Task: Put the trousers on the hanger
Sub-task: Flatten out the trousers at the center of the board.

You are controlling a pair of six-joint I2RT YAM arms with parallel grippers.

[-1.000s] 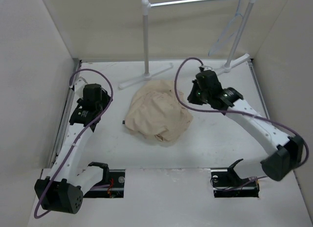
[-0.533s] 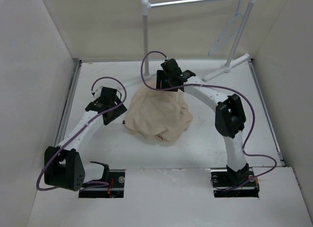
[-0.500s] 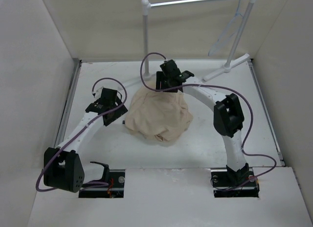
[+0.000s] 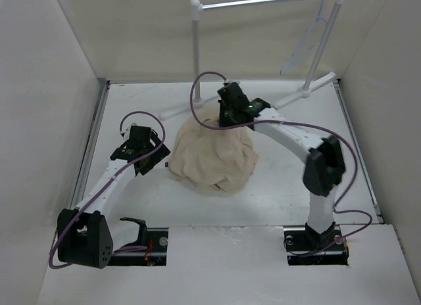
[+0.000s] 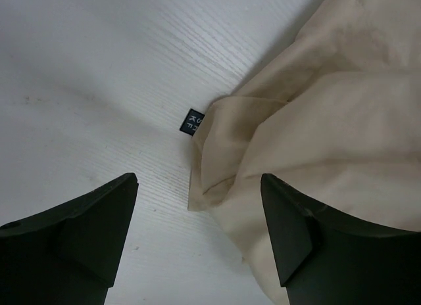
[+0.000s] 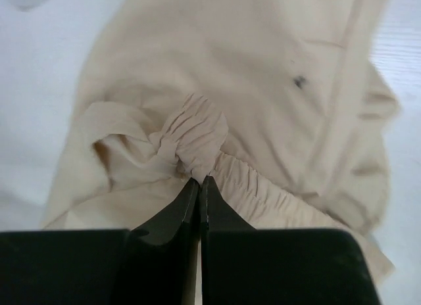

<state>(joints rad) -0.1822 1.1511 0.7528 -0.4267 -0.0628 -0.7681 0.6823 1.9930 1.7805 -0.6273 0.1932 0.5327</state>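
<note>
The beige trousers lie in a crumpled heap on the white table. My right gripper is at the heap's far top edge. In the right wrist view it is shut on a gathered fold of the elastic waistband. My left gripper is open at the heap's left edge. In the left wrist view it hovers over a corner of the cloth with a small black label. The thin pale hanger hangs from the rack's rod at the back right.
The white tubular rack stands at the back, its base feet reaching onto the table just behind the trousers. Beige walls close in the left, right and back sides. Two cut-outs at the near edge hold the arm bases.
Both arms have swung in to the trousers from the sides. The right gripper has settled on the waistband at the heap's top. The left gripper has moved nearer along the heap's left edge.
</note>
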